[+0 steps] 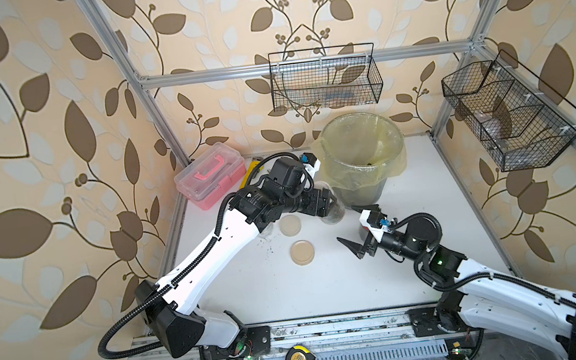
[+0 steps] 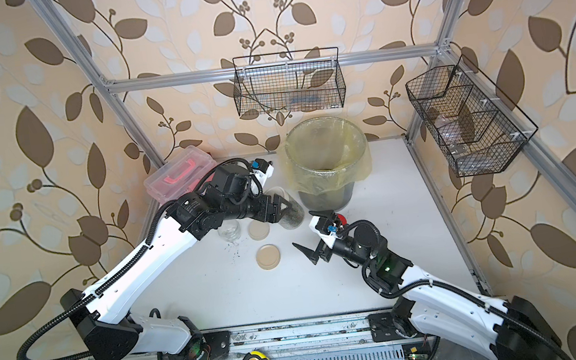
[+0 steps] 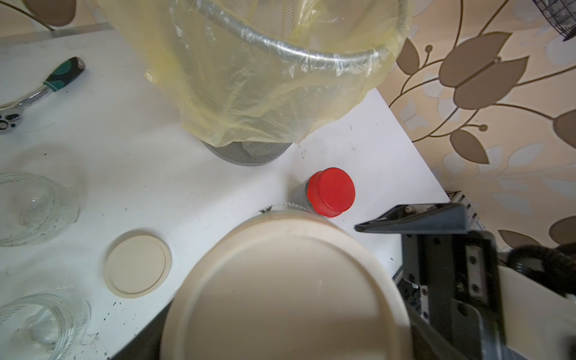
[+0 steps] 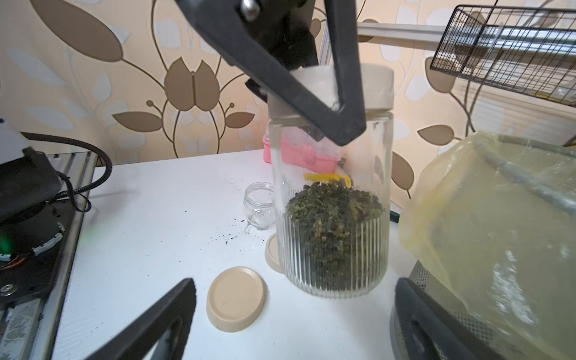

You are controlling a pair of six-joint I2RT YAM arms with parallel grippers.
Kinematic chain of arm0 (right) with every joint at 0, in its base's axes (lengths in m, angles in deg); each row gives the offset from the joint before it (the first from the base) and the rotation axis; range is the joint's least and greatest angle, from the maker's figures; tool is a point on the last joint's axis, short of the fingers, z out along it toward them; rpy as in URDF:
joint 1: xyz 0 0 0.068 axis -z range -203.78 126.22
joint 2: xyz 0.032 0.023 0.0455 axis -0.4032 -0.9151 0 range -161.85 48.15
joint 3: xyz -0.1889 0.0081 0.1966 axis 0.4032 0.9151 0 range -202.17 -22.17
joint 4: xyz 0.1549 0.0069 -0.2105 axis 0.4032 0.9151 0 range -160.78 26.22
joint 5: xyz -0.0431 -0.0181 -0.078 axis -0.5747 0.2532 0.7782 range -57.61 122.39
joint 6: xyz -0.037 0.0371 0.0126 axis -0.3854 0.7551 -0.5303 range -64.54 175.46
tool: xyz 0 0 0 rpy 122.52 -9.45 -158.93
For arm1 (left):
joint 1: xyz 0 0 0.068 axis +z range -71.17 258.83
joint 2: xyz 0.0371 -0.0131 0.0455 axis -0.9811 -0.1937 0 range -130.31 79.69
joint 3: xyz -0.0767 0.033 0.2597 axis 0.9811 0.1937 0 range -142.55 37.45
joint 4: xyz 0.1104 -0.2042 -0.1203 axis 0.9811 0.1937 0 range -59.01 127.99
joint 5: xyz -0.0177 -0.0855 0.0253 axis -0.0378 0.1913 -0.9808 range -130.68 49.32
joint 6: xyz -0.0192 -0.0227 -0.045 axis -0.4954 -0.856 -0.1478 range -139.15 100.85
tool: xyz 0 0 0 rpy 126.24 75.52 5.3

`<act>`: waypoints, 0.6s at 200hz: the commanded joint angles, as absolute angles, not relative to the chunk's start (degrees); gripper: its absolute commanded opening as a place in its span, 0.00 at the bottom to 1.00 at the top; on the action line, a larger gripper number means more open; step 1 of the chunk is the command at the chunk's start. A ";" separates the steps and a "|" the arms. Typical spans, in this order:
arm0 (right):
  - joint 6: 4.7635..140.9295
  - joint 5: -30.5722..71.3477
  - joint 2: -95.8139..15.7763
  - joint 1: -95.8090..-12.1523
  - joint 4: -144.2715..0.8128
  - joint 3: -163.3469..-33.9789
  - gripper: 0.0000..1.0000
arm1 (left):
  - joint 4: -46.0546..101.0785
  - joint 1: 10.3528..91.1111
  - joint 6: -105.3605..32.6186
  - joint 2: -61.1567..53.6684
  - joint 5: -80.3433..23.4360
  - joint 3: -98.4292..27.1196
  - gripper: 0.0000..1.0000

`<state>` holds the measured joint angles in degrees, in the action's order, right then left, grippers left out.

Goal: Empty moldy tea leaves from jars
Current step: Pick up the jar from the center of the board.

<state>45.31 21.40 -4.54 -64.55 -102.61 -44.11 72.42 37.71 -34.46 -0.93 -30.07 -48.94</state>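
Beige lid [image 3: 280,296] — ribbed jar [image 4: 369,162], dark-green leaves [image 4: 333,224]

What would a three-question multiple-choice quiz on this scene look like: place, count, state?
1. Where is the red-lidded jar? A) on the table beside the bin B) in the pink toolbox C) in a basket
2. How many beige lids lie loose on the table? A) none B) two C) five
3. The left gripper is: A) open, empty B) shut on the tall jar C) holding a wrench
Answers: A, it stands near the bin's base; B, two lie flat; B, fingers clamp it, tea leaves inside.
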 commanded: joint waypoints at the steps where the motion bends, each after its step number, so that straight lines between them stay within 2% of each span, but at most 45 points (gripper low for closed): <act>1: 44.43 20.11 -8.17 -64.60 -116.53 -43.33 1.00 | 68.25 38.72 -35.47 3.13 -26.07 -52.45 0.50; 56: 47.72 17.94 -17.90 -63.44 -128.15 -45.10 1.00 | 64.64 40.41 -38.53 2.53 -20.84 -52.02 0.49; 120: 50.80 16.58 -24.27 -61.64 -135.90 -46.03 0.99 | 60.31 42.66 -42.09 2.66 -15.36 -51.15 0.48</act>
<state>48.74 18.78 -22.83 -61.95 -130.02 -44.26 70.33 42.08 -39.49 -0.80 -21.50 -48.94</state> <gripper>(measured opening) 0.996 0.831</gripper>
